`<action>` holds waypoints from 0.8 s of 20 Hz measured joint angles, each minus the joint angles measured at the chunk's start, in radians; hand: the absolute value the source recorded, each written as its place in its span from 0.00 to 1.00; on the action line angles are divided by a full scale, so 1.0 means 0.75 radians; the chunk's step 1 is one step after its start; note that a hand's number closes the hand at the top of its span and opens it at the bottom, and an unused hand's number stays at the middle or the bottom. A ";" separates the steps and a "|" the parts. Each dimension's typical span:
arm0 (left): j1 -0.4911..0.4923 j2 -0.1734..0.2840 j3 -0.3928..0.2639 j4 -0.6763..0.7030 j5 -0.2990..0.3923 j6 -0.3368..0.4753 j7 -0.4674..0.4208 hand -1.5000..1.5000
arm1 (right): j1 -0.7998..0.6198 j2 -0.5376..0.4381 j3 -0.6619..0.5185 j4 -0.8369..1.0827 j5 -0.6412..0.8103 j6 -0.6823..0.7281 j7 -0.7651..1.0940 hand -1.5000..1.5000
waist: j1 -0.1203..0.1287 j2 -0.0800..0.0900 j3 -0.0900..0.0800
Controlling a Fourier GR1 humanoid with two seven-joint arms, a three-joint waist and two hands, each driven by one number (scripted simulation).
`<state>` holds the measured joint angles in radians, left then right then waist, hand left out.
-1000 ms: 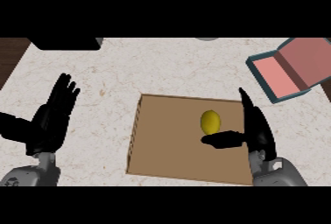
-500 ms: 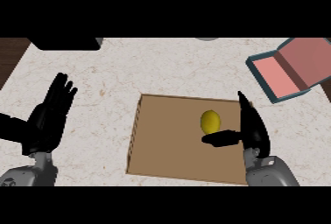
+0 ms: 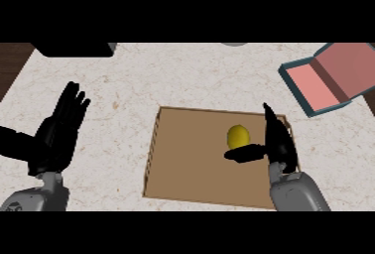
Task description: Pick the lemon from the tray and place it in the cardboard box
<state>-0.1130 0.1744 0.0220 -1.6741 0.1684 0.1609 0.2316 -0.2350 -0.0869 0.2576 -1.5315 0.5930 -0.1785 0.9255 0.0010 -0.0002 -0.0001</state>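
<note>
Right hand [image 3: 277, 141] has edged closer over the tray's [image 3: 183, 168] right side, fingers straight, thumb now just below the lemon [image 3: 237, 136], holding nothing; grasp looks imminent. Cardboard box [image 3: 326, 79] waits at counter's far right corner. Left hand [image 3: 60, 129] rests open near the left edge

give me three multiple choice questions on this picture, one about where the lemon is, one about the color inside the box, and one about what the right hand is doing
1. Where is the lemon?
A. in the box
B. on the tray
C. on the bare counter

2. What colour is the inside of the box?
A. green
B. white
C. pink

3. What is the state of the right hand?
A. open beside the lemon
C. curled round the lemon
B. resting in the box

Answers:
1. B, the lemon lies on the brown tray.
2. C, the open box at upper right shows pink inside.
3. A, its fingers are straight, thumb just below the lemon, nothing held.
</note>
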 measured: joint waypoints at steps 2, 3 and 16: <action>-0.011 -0.005 0.013 0.019 -0.009 -0.008 -0.005 0.50 | 0.003 0.031 0.008 0.011 0.025 0.001 -0.005 0.00 | 0.000 0.000 0.000; -0.011 -0.005 0.023 0.015 -0.002 -0.014 -0.002 0.50 | 0.002 0.044 0.002 0.053 0.029 -0.014 -0.038 0.00 | 0.001 0.000 0.000; -0.013 -0.064 0.042 0.046 -0.054 -0.035 -0.026 0.50 | 0.002 0.098 -0.048 0.176 0.064 -0.005 -0.141 0.00 | 0.001 0.000 0.000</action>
<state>-0.1227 0.1267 0.0538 -1.6396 0.1281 0.1344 0.2118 -0.2336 -0.0133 0.2216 -1.3996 0.6407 -0.1820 0.8196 0.0014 -0.0001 0.0001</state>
